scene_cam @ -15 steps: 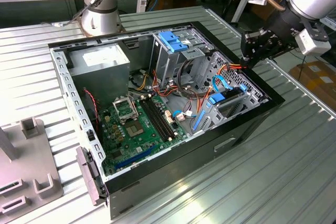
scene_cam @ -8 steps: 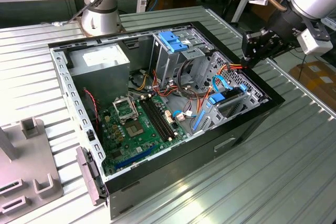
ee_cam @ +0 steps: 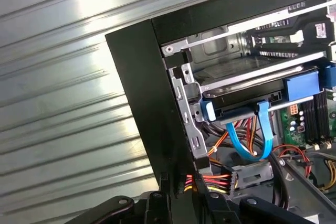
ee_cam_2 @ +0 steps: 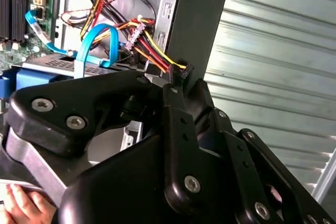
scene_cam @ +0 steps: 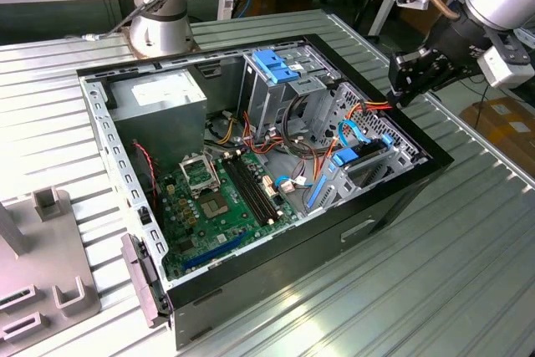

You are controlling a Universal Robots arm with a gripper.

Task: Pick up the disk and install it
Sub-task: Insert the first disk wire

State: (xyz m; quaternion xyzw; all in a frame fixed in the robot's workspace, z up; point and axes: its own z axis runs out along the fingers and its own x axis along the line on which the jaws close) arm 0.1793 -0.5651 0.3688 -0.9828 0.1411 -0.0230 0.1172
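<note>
One claw (scene_cam: 395,98) pinches the wire plug (ee_cam_2: 181,70) — second wrist view adds a hand (ee_cam_2: 21,205).

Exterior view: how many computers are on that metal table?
1. The open computer case lies on its side in the middle of the table, the gripper hovering at its edge on the exterior view's right. No other seems hidden.

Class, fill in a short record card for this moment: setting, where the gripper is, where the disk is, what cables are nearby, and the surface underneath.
setting: open computer case lying on a ribbed metal table
gripper: gripper hovering above the case's edge on the exterior view's right
disk: disk seated in the drive bay, light-blue rail end showing
cables: blue ribbon cable looping from the disk; red, yellow and orange wires by the gripper
motherboard: green motherboard inside the case
</note>
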